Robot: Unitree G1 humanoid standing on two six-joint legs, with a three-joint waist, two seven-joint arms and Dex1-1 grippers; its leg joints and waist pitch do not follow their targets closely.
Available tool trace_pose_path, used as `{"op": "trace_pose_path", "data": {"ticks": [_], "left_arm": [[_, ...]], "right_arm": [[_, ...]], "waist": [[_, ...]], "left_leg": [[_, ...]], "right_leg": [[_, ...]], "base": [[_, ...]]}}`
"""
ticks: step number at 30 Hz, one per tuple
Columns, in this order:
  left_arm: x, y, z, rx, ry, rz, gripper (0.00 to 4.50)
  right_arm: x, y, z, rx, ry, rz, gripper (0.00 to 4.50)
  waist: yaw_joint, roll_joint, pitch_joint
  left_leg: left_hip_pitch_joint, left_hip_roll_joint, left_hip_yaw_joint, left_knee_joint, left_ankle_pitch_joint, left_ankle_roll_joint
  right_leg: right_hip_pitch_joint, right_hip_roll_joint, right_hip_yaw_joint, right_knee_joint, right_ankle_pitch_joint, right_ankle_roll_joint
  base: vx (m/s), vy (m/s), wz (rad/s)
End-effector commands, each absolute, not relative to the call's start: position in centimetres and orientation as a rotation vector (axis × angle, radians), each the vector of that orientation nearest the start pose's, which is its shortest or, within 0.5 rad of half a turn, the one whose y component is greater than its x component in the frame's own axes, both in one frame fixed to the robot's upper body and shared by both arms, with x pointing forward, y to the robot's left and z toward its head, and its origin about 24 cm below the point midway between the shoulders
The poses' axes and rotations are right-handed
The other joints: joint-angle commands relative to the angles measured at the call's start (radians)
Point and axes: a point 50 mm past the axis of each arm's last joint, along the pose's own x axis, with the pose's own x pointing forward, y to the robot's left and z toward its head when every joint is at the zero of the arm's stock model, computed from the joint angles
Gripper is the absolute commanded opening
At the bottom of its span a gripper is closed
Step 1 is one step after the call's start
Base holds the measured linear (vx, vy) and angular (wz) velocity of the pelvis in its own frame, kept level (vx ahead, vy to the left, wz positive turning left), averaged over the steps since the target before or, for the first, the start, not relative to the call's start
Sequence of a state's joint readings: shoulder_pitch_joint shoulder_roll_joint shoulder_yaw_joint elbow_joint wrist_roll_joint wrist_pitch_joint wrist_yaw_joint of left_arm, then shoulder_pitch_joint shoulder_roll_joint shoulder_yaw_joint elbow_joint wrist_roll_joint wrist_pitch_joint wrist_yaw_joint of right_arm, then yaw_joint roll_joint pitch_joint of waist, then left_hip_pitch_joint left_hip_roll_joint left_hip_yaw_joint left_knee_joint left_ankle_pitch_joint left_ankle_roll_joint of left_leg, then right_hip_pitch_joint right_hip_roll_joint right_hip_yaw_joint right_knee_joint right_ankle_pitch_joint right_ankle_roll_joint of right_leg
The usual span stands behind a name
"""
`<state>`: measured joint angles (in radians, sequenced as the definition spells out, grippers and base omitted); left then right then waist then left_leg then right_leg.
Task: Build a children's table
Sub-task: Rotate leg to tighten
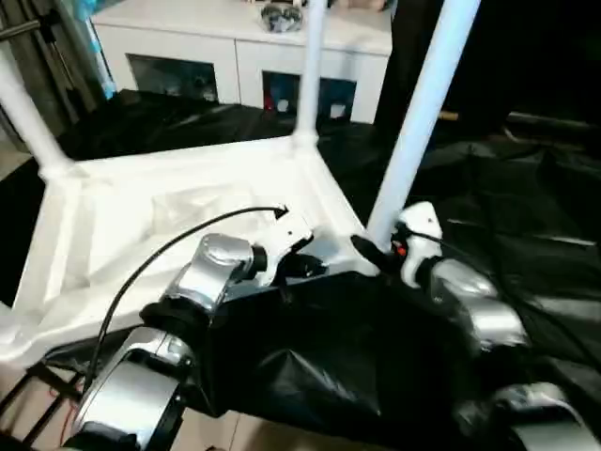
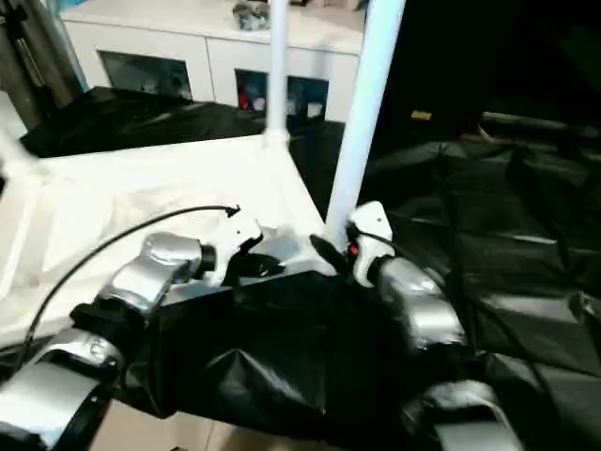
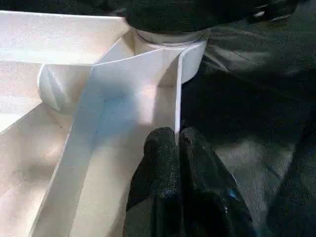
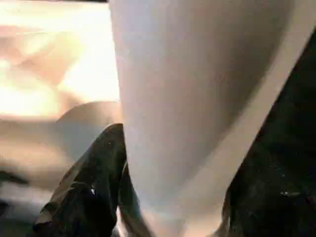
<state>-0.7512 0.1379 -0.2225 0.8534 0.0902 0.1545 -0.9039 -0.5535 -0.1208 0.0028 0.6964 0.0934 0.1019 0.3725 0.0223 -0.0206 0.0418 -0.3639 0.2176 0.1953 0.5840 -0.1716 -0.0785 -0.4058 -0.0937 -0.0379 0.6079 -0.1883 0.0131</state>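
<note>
The children's table top [image 1: 178,221] lies upside down on the black sheet [image 1: 488,216], ribs up. Three legs stand in corner sockets: far left [image 1: 23,108], far right [image 1: 310,70] and near right [image 1: 418,117]. The near left corner looks unfilled, so one leg seems left. The left gripper [image 3: 177,148] pinches the near rim; the right gripper [image 1: 371,252] clasps the near right leg's base.
</note>
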Motion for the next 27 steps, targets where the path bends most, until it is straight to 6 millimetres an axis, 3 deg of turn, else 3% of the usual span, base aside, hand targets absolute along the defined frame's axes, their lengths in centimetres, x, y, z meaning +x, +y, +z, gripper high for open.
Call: {"op": "trace_pose_path", "data": {"ticks": [1,3,5,11,15,17,19,20,23,27], "left_arm": [[33.8,5.8,3.8,0.274,0.466,-1.124,0.00],[33.8,5.7,3.8,0.274,0.467,-1.125,0.00],[33.8,5.7,3.8,0.275,0.461,-1.137,0.00],[33.2,7.3,3.8,0.304,0.446,-1.256,0.00],[32.7,8.7,3.7,0.328,0.463,-1.339,0.00],[32.3,9.7,3.9,0.337,0.470,-1.419,0.00],[32.1,10.2,4.0,0.348,0.473,-1.462,0.00],[32.1,10.4,4.1,0.358,0.471,-1.479,0.00],[32.0,11.1,4.2,0.383,0.481,-1.510,0.00],[31.9,12.0,4.4,0.408,0.498,-1.552,0.00]], "right_arm": [[33.6,-10.5,1.4,-0.006,0.357,0.473,2.61],[33.5,-9.9,1.6,-0.005,0.341,0.524,3.14],[33.5,-9.7,1.9,0.018,0.322,0.554,3.27],[33.5,-12.5,2.6,-0.029,0.297,0.642,3.76],[32.5,-14.3,2.9,-0.090,0.309,0.802,3.76],[31.7,-15.4,3.1,-0.113,0.327,0.923,3.76],[31.3,-15.9,3.3,-0.122,0.336,0.977,3.76],[31.1,-16.1,3.3,-0.131,0.338,0.999,3.76],[30.8,-16.5,3.5,-0.138,0.345,1.048,3.76],[30.3,-16.7,3.8,-0.123,0.358,1.129,3.76]], "waist": [[-0.001,-0.002,-0.049],[0.000,-0.005,-0.048],[0.003,-0.006,-0.051],[0.007,-0.008,-0.053],[0.018,-0.008,-0.055],[0.022,-0.005,-0.061],[0.024,-0.006,-0.062],[0.029,-0.004,-0.062],[0.036,-0.002,-0.063],[0.042,-0.003,-0.061]], "left_leg": [[0.016,0.001,-0.010,-0.077,-0.385,-0.021],[0.015,0.001,-0.010,-0.077,-0.402,-0.009],[0.012,0.002,-0.011,-0.078,-0.390,0.003],[0.007,0.004,-0.007,-0.078,-0.341,0.027],[0.006,0.006,-0.002,-0.075,-0.301,0.049],[0.010,0.010,0.001,-0.070,-0.259,0.067],[0.001,0.010,0.000,-0.069,-0.207,0.081],[0.003,0.012,0.001,-0.067,-0.191,0.090],[0.007,0.015,0.006,-0.065,-0.177,0.097],[0.009,0.016,0.006,-0.067,-0.204,0.086]], "right_leg": [[0.019,-0.030,0.020,-0.106,-0.441,-0.144],[0.021,-0.029,0.019,-0.106,-0.426,-0.147],[0.025,-0.031,0.020,-0.104,-0.405,-0.149],[0.033,-0.033,0.022,-0.099,-0.327,-0.178],[0.040,-0.033,0.022,-0.093,-0.257,-0.204],[0.040,-0.034,0.025,-0.083,-0.171,-0.236],[0.049,-0.030,0.021,-0.070,-0.089,-0.256],[0.050,-0.029,0.020,-0.066,-0.057,-0.268],[0.049,-0.030,0.019,-0.061,-0.028,-0.286],[0.049,-0.032,0.020,-0.064,-0.071,-0.286]], "base": [[0.000,0.000,0.00],[0.000,0.000,0.00],[0.000,0.000,0.00],[0.000,0.000,0.00],[0.000,0.000,0.00],[0.000,0.000,0.00],[0.000,0.000,0.00],[0.000,0.000,0.00],[0.000,0.000,0.00],[0.000,0.000,0.00]]}}
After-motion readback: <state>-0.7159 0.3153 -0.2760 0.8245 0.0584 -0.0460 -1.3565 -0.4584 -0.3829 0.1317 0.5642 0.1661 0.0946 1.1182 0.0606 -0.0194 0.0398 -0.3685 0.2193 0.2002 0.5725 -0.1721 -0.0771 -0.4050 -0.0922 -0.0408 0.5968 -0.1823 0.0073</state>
